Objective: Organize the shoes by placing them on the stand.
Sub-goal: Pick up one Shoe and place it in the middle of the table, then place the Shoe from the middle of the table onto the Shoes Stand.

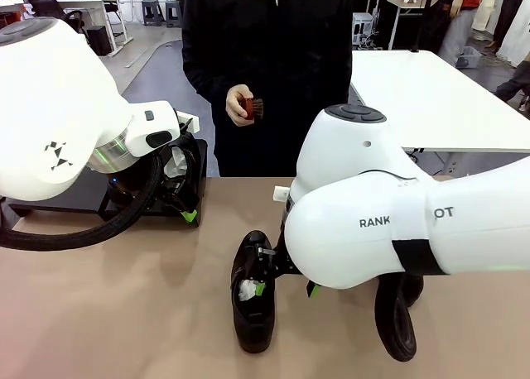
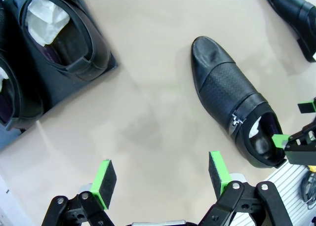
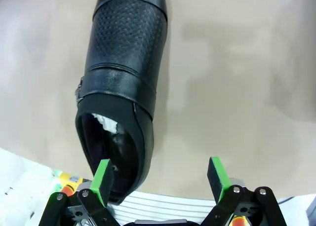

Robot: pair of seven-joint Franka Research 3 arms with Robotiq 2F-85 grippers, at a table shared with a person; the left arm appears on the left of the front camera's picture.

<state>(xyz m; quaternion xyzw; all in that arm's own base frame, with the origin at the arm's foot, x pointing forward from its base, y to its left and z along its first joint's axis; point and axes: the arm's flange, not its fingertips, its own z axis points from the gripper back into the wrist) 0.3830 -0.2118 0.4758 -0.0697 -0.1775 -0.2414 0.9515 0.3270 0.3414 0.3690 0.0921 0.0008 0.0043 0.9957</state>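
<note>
A black glossy shoe (image 1: 252,309) lies on the tan table, toe away from me, with white paper in its opening. My right gripper (image 3: 159,175) stands open at its heel (image 3: 123,78); one green pad hangs over the opening and the heel's side wall lies between the fingers. My left gripper (image 2: 160,174) is open and holds nothing, above bare table beside the stand (image 2: 59,88). Two shoes (image 2: 64,33) rest on the black stand (image 1: 74,199). The same table shoe (image 2: 237,102) lies to the left gripper's right, and another shoe (image 2: 294,14) lies farther off.
A person in black stands at the far side holding a small reddish-brown brush (image 1: 251,107). My right arm's bulky white body (image 1: 389,222) covers much of the right half of the table. Bare tabletop (image 2: 148,112) lies between the stand and the shoe.
</note>
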